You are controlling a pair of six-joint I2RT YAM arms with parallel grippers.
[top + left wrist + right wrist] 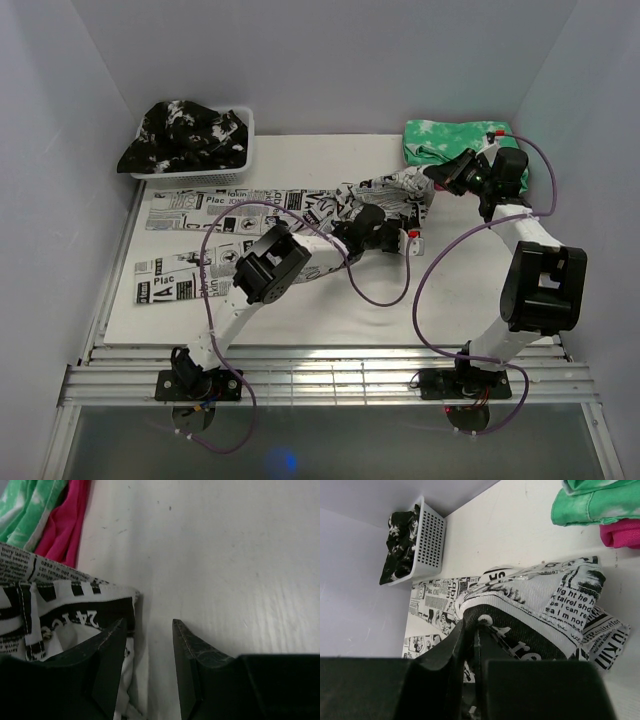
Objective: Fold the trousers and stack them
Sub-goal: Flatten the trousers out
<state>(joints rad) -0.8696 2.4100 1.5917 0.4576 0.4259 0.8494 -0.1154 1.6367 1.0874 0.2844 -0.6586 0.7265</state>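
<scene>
1. trousers [250, 205]: flat on table [330, 310], legs run to 9 o'clock, waist end bunched just R of centre.
2. right gripper [470, 625]: fingers pinched tight on the bunched waist cloth, approx 2 o'clock from centre.
3. left gripper [148, 627]: fingers apart, gripping nothing. One finger is over the trousers' edge, the other over bare table.
4. green-white cloth [440, 140]: folded, at 1 o'clock, w/ pink cloth [620, 532] touching it.
5. basket [246, 148]: at 11 o'clock, black-white garment [185, 130] inside.
</scene>
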